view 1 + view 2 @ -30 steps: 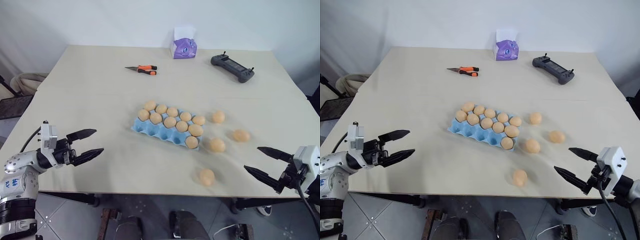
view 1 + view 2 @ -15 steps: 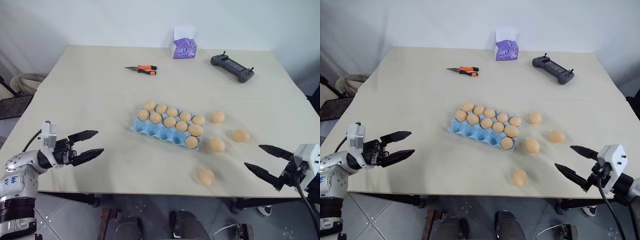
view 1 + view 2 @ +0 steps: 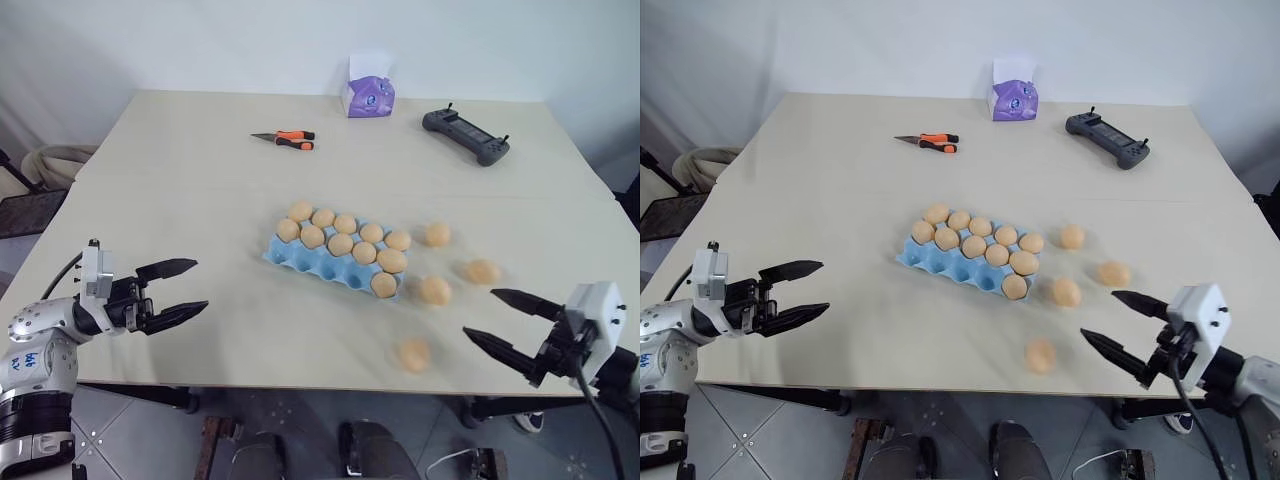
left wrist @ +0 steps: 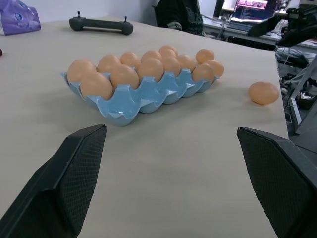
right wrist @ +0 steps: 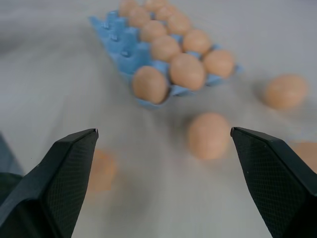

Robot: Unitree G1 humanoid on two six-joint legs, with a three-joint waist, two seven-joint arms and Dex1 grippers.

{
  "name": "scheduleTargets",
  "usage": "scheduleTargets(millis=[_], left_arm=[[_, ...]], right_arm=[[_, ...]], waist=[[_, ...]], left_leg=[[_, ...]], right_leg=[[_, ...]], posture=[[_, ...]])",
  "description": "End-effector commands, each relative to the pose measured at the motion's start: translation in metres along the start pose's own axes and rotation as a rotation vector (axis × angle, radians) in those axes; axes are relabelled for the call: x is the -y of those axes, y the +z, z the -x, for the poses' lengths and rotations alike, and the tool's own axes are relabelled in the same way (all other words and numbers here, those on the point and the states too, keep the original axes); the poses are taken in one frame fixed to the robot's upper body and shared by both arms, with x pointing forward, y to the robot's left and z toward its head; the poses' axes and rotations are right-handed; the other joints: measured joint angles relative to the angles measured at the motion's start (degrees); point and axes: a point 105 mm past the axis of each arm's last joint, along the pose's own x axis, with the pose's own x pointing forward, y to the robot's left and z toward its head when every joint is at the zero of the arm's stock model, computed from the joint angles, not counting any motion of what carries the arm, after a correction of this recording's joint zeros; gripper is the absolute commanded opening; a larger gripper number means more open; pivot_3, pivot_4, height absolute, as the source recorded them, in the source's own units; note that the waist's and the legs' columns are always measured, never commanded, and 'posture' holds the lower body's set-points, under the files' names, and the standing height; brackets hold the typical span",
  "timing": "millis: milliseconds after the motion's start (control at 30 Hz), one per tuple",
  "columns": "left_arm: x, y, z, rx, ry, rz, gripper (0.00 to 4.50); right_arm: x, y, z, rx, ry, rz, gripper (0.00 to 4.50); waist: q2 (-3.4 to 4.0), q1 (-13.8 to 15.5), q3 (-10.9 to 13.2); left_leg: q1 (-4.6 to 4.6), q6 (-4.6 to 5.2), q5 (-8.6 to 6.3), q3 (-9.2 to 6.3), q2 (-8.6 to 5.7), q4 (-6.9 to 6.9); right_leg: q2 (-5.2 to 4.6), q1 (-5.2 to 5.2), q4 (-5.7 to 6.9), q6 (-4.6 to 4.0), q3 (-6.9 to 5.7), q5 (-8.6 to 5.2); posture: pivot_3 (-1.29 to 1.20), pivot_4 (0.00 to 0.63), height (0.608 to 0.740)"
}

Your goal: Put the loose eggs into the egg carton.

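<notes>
A pale wooden table (image 3: 180, 190) seen from above holds a light-blue egg carton (image 3: 315, 262) near its middle, with eleven pale orange-tan eggs seated in the cups and the row nearest the robot mostly bare. Four loose eggs (image 3: 436, 290) lie on the tabletop to the right of the carton: one just beside its right end, one farther back (image 3: 437, 233), one farther right (image 3: 484, 271), and one nearer the front edge (image 3: 414, 354) (this last one sits well apart from the carton). The left gripper (image 3: 183, 288) hovers over the table's front left corner, fingers spread wide and holding nothing. The right gripper (image 3: 500, 322) hangs over the front right edge, fingers also spread apart and empty, pointing toward the loose eggs. At the far side rest orange-handled pliers (image 3: 284, 139), a purple tissue box (image 3: 368, 95) and a dark handheld controller (image 3: 465, 135).
</notes>
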Motion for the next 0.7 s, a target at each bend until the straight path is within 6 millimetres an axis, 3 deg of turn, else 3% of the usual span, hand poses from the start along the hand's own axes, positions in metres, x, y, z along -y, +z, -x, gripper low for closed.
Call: scheduleTargets(millis=[33,300,700], left_arm=[[-0.004,0.002,0.0,0.0,-0.017,-0.04,4.48],[-0.01,-0.001,-0.01,0.019,-0.019,-0.057,4.48],[-0.004,-0.001,-0.008,0.031,-0.009,-0.059,4.48]], right_arm=[[-0.014,0.002,-0.01,-0.051,0.03,-0.005,4.5],[-0.037,-0.01,-0.031,-0.116,0.077,-0.034,4.5],[-0.036,-0.04,-0.042,-0.219,0.065,0.027,4.5]], waist=[[0.0,-0.02,0.0],[-0.02,-0.01,-0.01],[-0.06,0.0,-0.03]], left_leg=[[0.0,0.0,0.0,0.0,0.0,-0.01],[-0.07,0.01,-0.01,-0.04,-0.01,-0.02],[-0.09,0.02,-0.02,-0.04,-0.01,0.03]], right_leg=[[0.0,0.0,-0.02,0.0,0.0,0.0],[0.0,-0.03,-0.07,-0.01,-0.05,-0.01],[0.02,-0.03,-0.06,0.0,-0.08,-0.01]], posture=[[0.0,0.15,0.74],[0.0,0.15,0.74],[0.0,0.15,0.74]])
